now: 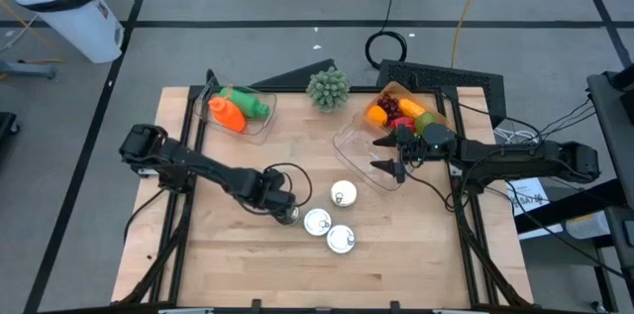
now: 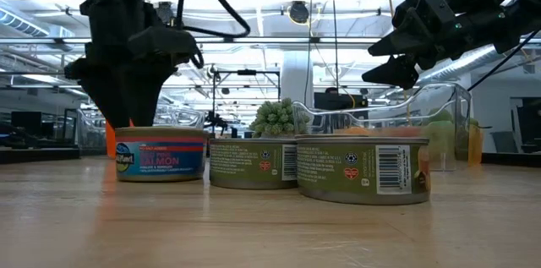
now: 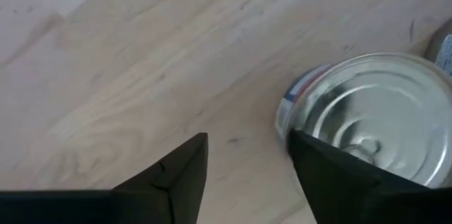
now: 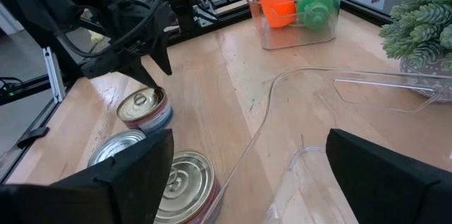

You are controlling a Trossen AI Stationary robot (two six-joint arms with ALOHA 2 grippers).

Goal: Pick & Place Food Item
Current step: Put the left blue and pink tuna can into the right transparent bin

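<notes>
Hovering low over the worktop (image 1: 198, 255), the left hand (image 1: 288, 216) sits just beside the salmon can (image 3: 367, 118); its fingers are apart w/ nothing between them, and the can lies off to one side of the gap, not inside it. That can stands upright near three other cans (image 1: 329, 230), all close together. Right hand (image 1: 388, 165) waits above the empty clear tub (image 1: 349, 146), fingers wide apart, holding nothing. To do this well, I'd say: shift the left hand sideways so the can's rim is centred between the fingers; drop lower before closing; avoid nudging the neighbours, since they're crowded.
</notes>
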